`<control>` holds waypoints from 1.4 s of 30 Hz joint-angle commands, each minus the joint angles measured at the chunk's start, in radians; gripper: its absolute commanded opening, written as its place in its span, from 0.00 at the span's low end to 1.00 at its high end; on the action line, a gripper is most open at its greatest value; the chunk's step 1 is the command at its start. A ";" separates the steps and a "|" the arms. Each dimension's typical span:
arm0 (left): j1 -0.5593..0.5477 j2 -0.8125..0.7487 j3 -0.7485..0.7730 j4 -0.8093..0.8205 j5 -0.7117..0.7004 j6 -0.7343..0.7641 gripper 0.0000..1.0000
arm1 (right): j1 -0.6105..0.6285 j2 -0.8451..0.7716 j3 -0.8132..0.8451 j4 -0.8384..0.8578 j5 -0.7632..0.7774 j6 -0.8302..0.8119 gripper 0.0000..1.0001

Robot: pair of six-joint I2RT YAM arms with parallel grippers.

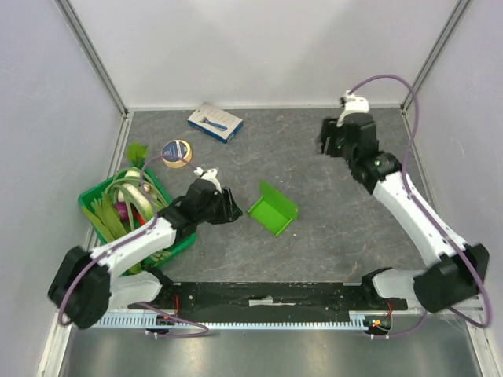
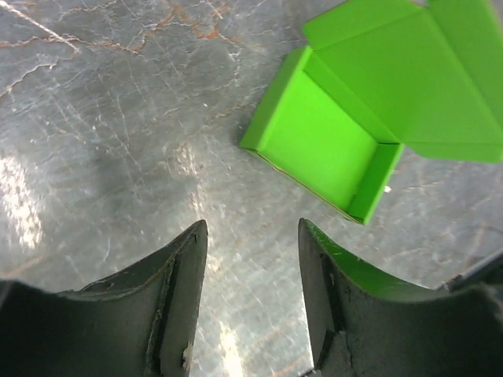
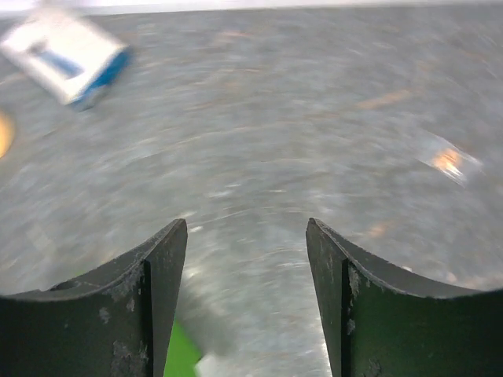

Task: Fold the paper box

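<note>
The paper box (image 1: 273, 208) sits half-formed in the middle of the tabletop (image 1: 338, 236), lid open, nothing holding it. The left pincer (image 2: 251, 229) hangs just beside it, jaws apart and empty; the right pincer (image 3: 246, 228), also wide and empty, is well apart. A 1-sided push could skid or crush the light card.

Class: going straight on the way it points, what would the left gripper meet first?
Probably the bright lime-green card paper box, just ahead of the open left gripper and slightly right of its line. If it tilts downward, the grey marbled table comes first; depth is unclear.
</note>
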 commanded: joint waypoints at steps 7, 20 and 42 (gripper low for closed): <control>0.068 0.367 0.112 0.316 0.135 0.105 0.56 | -0.568 0.532 0.120 -0.046 -0.221 0.173 0.69; 0.084 0.552 0.088 0.579 0.327 0.117 0.53 | -0.631 0.815 0.373 -0.057 -0.113 0.024 0.74; 0.082 0.383 -0.083 0.670 0.210 0.067 0.52 | -0.653 0.968 0.472 -0.066 -0.354 -0.172 0.74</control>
